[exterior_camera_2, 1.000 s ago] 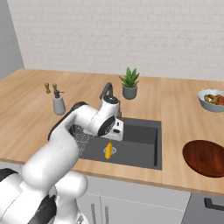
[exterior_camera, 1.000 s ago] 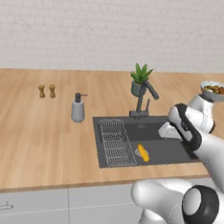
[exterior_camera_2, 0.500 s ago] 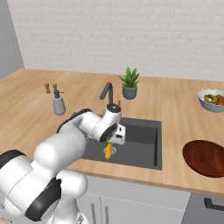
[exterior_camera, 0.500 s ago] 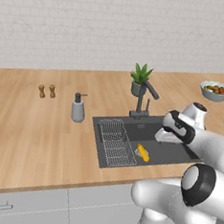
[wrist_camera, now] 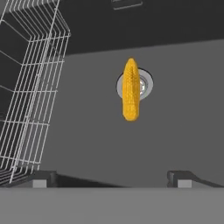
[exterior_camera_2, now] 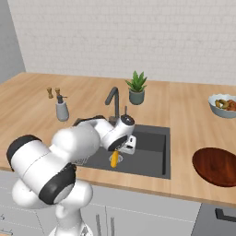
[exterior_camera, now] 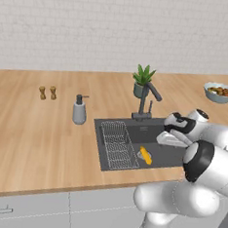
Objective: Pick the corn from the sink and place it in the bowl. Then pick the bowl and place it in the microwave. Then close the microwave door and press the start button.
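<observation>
A rendered home kitchen: a wooden countertop (exterior_camera: 41, 129) over grey drawers, a recessed dark sink (exterior_camera_2: 154, 154) with faucet (exterior_camera: 149, 97), soap dispenser (exterior_camera: 79, 110), potted plant (exterior_camera_2: 137, 87) and fruit bowl (exterior_camera: 220, 92) against white brick wall.

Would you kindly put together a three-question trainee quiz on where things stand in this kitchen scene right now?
1. True or false: the corn lies across the drain in the sink.
2. The pincer is: A) shut on the corn, B) open above the corn, C) shut on the faucet.
3. Fill in: the wire rack sits at the sink's ___ end in the left base view.

Key: 1 true; 2 B; 3 left.
</observation>
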Available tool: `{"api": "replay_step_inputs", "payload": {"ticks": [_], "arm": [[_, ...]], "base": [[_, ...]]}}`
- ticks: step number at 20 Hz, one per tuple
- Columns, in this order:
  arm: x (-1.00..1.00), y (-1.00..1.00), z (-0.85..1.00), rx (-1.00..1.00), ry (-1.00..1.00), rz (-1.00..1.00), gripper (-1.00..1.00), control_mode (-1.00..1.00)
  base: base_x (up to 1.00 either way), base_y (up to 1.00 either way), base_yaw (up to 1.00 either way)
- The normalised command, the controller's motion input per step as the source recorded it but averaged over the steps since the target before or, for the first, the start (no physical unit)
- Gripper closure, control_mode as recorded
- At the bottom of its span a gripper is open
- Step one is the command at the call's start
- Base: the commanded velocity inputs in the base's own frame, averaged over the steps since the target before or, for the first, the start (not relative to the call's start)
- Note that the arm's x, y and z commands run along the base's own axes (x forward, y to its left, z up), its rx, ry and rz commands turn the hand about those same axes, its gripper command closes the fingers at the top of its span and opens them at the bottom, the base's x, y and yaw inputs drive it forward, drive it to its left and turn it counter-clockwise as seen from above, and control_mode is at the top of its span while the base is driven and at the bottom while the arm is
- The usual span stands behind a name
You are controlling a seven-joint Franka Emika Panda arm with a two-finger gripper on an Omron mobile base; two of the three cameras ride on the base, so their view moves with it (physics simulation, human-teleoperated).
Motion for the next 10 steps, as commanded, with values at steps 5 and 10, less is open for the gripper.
{"api": "replay_step_inputs", "payload": {"ticks": [5, 10], "arm": [[0.31, 0.00, -0.15, 0.07, 0.00, 0.00, -1.00, -1.00], [0.26, 0.14, -0.35, 0.00, 0.00, 0.00, -1.00, -1.00]], "base": [[0.00, 0.00, 0.00], [0.00, 0.00, 0.00]]}}
